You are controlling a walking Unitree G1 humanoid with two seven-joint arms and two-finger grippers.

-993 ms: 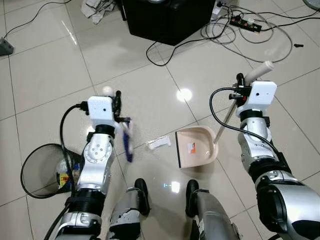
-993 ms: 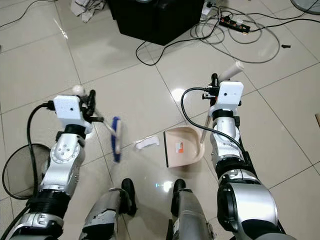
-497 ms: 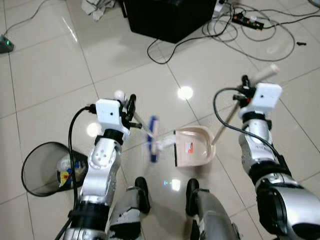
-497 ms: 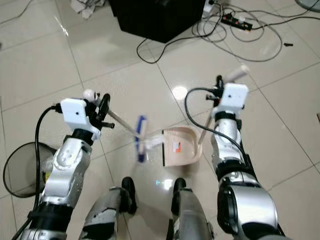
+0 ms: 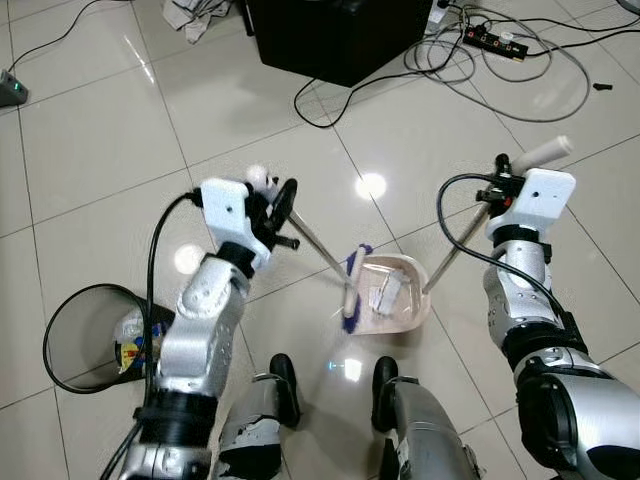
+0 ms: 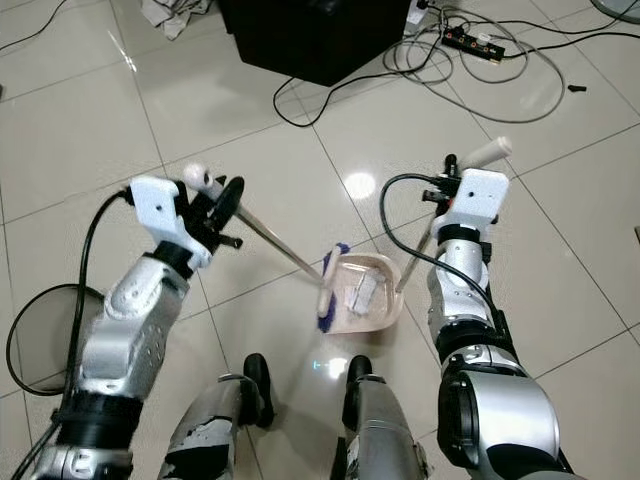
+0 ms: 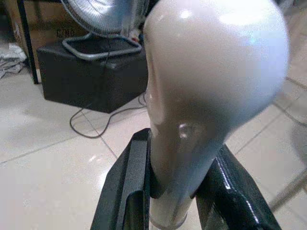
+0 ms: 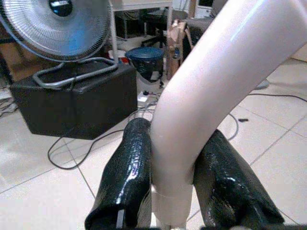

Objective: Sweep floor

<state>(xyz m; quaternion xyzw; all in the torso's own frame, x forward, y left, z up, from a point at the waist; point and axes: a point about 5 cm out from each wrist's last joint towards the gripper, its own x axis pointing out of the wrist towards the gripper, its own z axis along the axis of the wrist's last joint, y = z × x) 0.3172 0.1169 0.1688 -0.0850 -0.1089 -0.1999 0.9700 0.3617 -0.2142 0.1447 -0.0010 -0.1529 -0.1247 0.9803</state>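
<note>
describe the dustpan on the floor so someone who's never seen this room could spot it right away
Start at the big black box at the top of the tiled floor, then come down toward the robot's feet. Between the two arms lies the dustpan, a pale pink tray with a white scrap inside. The broom with its blue bristles stands against its open edge.

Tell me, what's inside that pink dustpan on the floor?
A crumpled white scrap of paper lies in the dustpan. The blue broom head stands at its open edge and covers that side, so anything smaller beneath the bristles cannot be seen.
</note>
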